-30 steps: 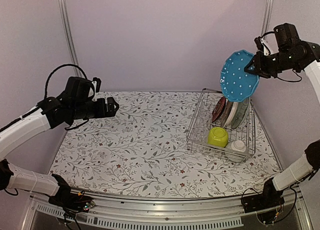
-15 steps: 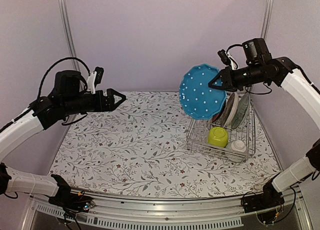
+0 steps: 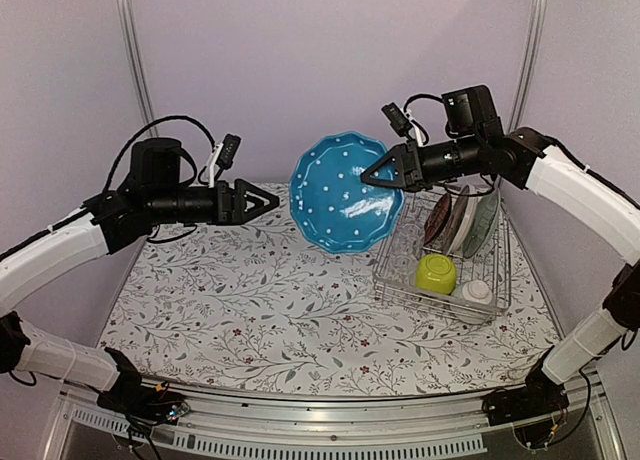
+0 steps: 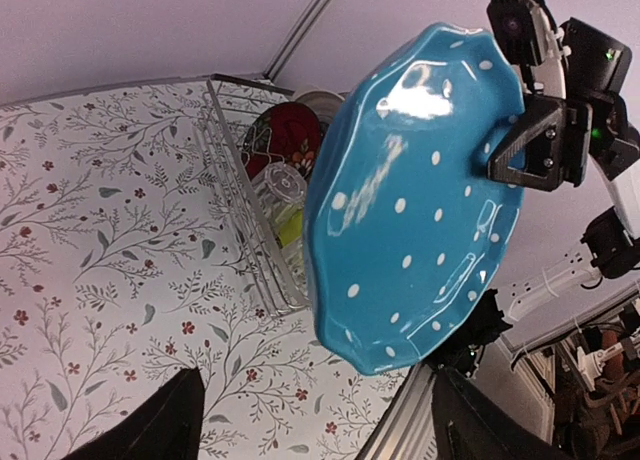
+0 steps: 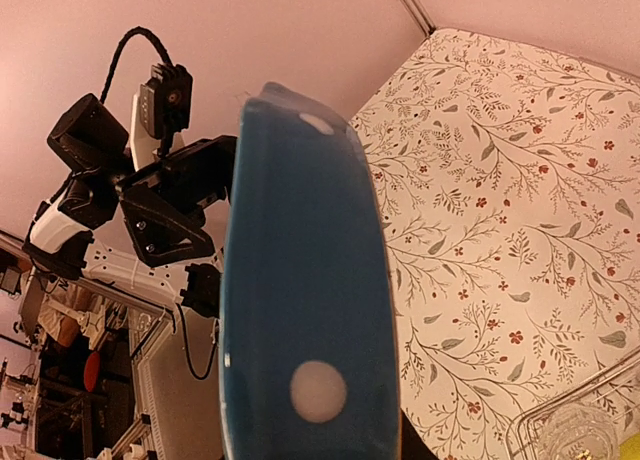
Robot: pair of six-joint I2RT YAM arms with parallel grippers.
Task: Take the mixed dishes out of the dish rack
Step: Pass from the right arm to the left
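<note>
Right wrist: left claw [image 3: 386,178] behind blue plate [image 5: 300,300]

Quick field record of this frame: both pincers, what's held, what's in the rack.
right pincer: shut on the rim of the blue dotted plate
plate position: in the air, tilted on edge, above the floral table, left of the dish rack
left pincer: open, aimed at the plate, not touching it
in rack, upright: red floral plate, pale plate, grey-green plate
in rack, front: lime-green bowl, small whitish bowl
also in rack: clear glass
</note>
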